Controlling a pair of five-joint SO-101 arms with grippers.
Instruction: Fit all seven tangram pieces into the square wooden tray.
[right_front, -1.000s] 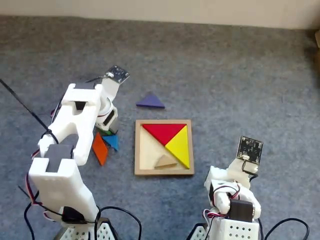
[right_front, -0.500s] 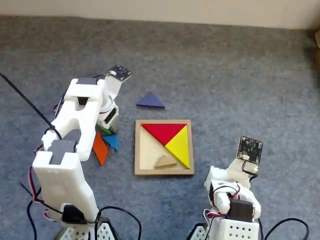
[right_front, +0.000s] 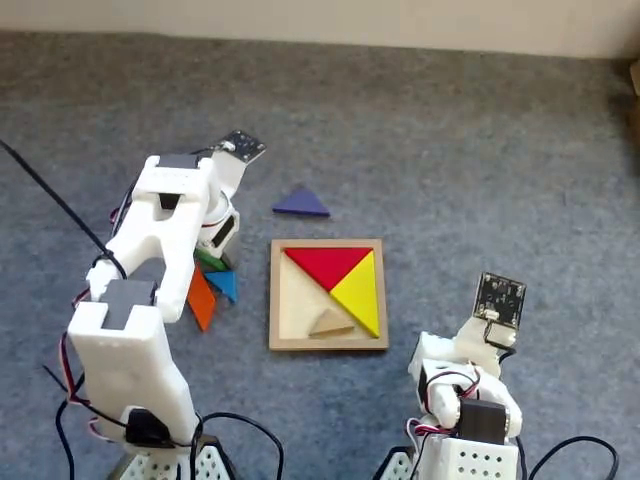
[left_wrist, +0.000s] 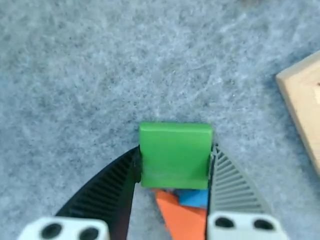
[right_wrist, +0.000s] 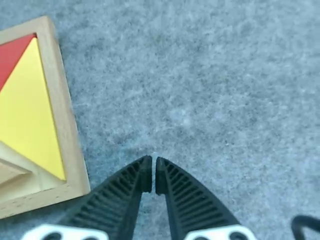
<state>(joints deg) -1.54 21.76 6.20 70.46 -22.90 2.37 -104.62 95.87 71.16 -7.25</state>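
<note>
The square wooden tray (right_front: 275, 295) lies mid-table and holds a red triangle (right_front: 326, 264), a yellow triangle (right_front: 360, 292) and a small tan triangle (right_front: 329, 322). My left gripper (left_wrist: 174, 152) is shut on a green square piece (left_wrist: 174, 155), held just above the carpet left of the tray. Under it lie an orange piece (left_wrist: 183, 223) and a blue piece (left_wrist: 195, 198), which the high view shows as orange (right_front: 200, 298) and blue (right_front: 222, 284). A purple triangle (right_front: 300, 204) rests beyond the tray. My right gripper (right_wrist: 153, 174) is shut and holds nothing, right of the tray's corner (right_wrist: 70, 187).
Grey carpet covers the whole table. The right arm's base (right_front: 465, 400) sits folded near the front edge, right of the tray. Black cables (right_front: 50, 215) trail along the left side.
The left arm has shifted slightly away from the front edge with the green piece between its fingers. The right arm has stayed still.
</note>
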